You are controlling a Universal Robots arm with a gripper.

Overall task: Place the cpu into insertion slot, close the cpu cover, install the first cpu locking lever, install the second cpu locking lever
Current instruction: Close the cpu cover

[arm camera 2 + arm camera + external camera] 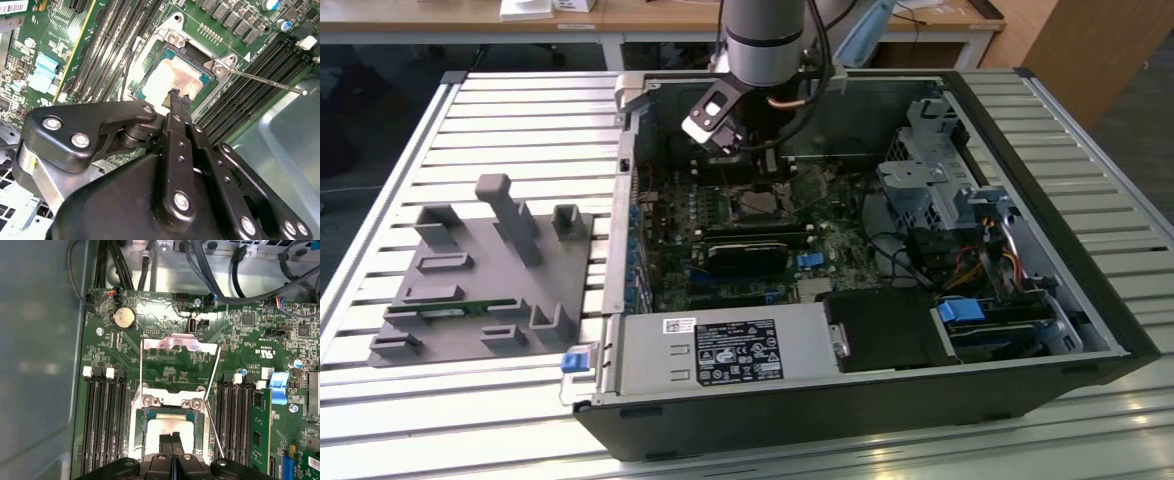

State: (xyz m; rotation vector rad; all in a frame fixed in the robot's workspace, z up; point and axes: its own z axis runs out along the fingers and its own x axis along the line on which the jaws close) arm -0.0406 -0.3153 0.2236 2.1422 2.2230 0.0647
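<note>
The cpu (172,75) lies flat in the insertion slot (220,65), its pale metal top facing up, and shows in both wrist views (157,429). My gripper (176,96) is shut, its thin black fingertips pressed together just over the cpu's edge with nothing seen between them. Whether they touch the chip I cannot tell. The cpu cover (172,343) stands swung open above the slot in the first wrist view. A thin wire locking lever (265,81) sticks out loose at one side of the slot. In the exterior view the gripper (754,172) hangs inside the open computer case above the slot (755,206).
Long black memory slots (102,425) flank the socket on both sides. Black cables (220,270) run at the right end of the board in the exterior view. The case also holds a power supply (720,352) and a metal drive cage (934,185). A grey parts fixture (480,270) sits at the exterior view's left.
</note>
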